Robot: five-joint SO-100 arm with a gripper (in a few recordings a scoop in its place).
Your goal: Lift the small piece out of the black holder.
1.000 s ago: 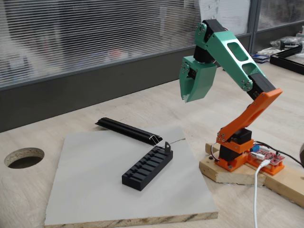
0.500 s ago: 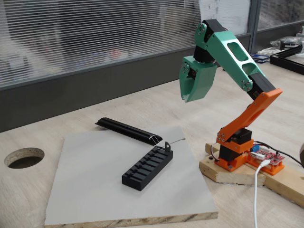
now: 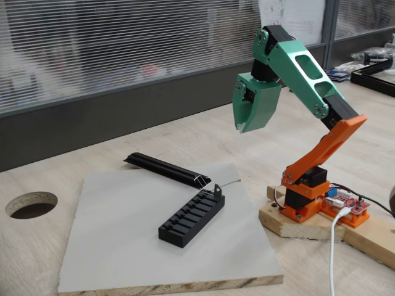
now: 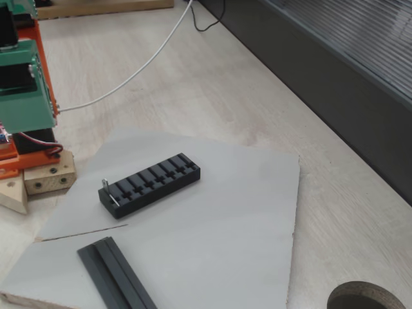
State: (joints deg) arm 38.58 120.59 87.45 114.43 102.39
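Green plastic gripper (image 3: 242, 126) hangs high with fingers together, empty, at about one o'clock from the matte slotted black holder (image 3: 191, 217). Thin bent metal small piece (image 3: 217, 187) stands in the holder's end slot on a smooth grey board (image 3: 123, 246).

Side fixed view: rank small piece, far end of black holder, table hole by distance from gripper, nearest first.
From the gripper, raised above the table:
1. Small piece, below it, at the black holder's near end.
2. Holder's far end, lower left on the grey board.
3. Table hole, far left.
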